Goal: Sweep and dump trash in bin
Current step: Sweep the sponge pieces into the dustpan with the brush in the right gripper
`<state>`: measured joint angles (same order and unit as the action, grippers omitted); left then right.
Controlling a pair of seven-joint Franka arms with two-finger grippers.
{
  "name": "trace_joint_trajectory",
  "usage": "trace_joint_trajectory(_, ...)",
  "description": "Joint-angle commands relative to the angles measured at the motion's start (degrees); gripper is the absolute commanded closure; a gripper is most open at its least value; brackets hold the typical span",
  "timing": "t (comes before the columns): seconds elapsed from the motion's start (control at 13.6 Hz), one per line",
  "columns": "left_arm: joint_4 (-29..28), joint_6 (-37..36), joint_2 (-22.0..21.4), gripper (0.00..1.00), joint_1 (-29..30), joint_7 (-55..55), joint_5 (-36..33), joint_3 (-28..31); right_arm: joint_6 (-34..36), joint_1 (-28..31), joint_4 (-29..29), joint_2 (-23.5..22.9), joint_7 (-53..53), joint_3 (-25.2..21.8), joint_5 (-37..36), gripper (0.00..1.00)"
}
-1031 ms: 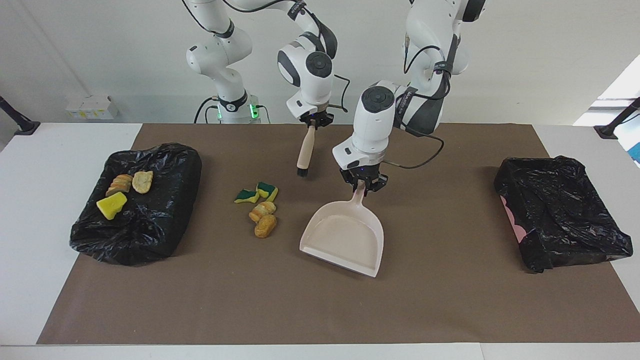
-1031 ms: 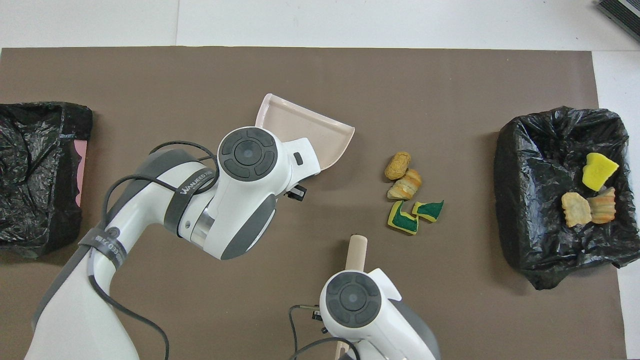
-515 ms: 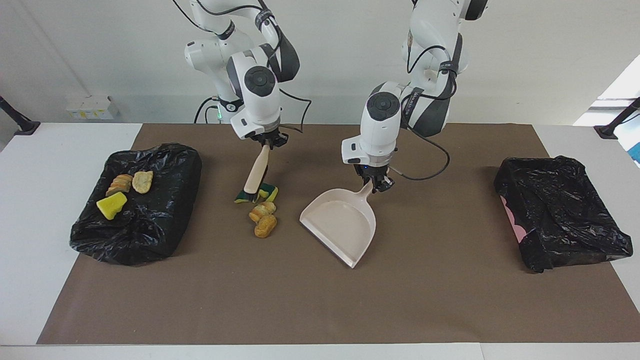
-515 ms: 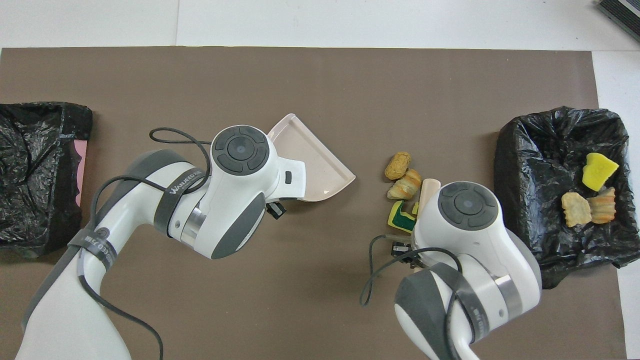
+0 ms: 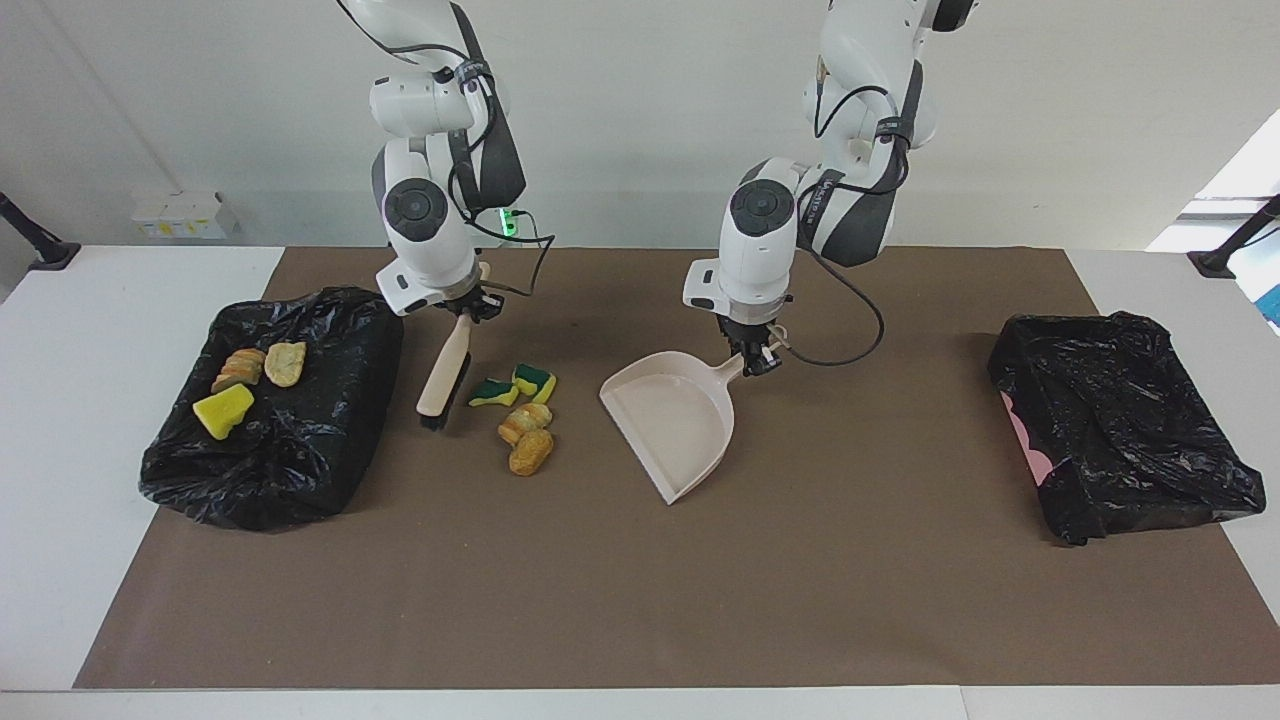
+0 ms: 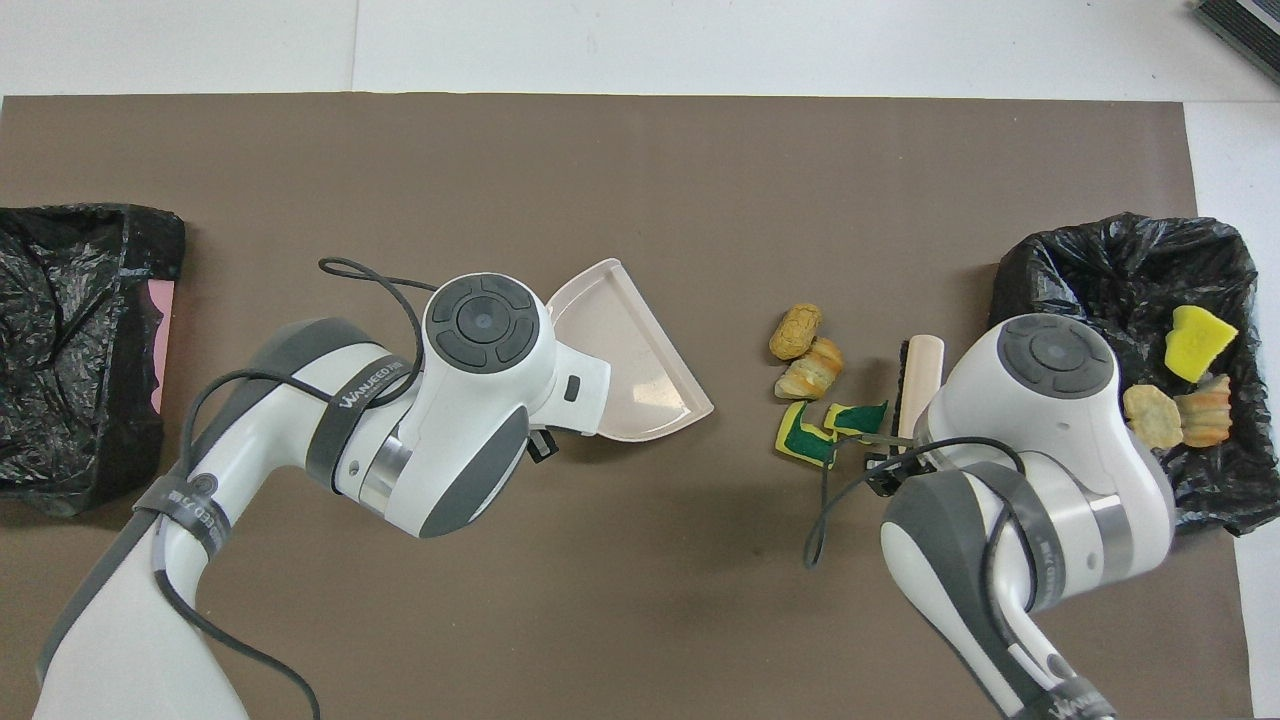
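Counting facing view: four scraps (image 5: 520, 415) on the worktop, three in one bin (image 5: 270, 400); right pincer (image 5: 462, 308) clamped on brush (image 5: 443, 372), left pincer (image 5: 755, 355) clamped on dustpan (image 5: 675, 420). Overhead: two bins, the second bin (image 6: 80, 340) without scraps.

A white worktop (image 5: 90, 330) is covered across most of its width by a brown paper sheet (image 5: 640, 600). On the sheet, toward the right arm's end, sits a bin lined with a black bag (image 5: 290, 450); a second black-bagged bin (image 5: 1120, 420) sits toward the left arm's end. Between them, four scraps lie close together: two green-backed sponge pieces (image 5: 512, 386) and, just farther from the robots, two tan bread-like chunks (image 5: 528, 437). A beige dustpan (image 5: 672, 425) sits beside the scraps.
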<state>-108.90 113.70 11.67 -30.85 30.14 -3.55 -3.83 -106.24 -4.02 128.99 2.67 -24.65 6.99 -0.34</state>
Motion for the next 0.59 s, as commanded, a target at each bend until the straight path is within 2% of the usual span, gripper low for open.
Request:
trace_joint_trajectory(0.0, -6.7, 2.5, -5.0, 1.00, -2.3, 0.9, -2.4, 0.2, -4.4, 0.2, 4.4, 1.7, 0.4, 1.0, 0.2, 1.00)
trace_joint_trajectory(0.15, -8.9, 3.9, -5.6, 1.00, -4.0, 0.8, -2.8, 0.2, -8.6, -1.2, 4.2, -0.9, -0.3, 1.1, 2.0, 1.00)
trace_joint_trajectory(0.37, -9.7, 6.5, -5.4, 1.00, -5.3, 0.8, -3.7, 0.2, -8.6, -3.5, 0.8, -3.5, 1.0, 1.2, 3.7, 1.00)
trace_joint_trajectory(0.52, -9.9, 6.5, -5.5, 1.00, -5.3, 0.8, -3.7, 0.2, -8.6, -7.7, -2.1, -6.3, 0.7, 1.1, 5.6, 1.00)
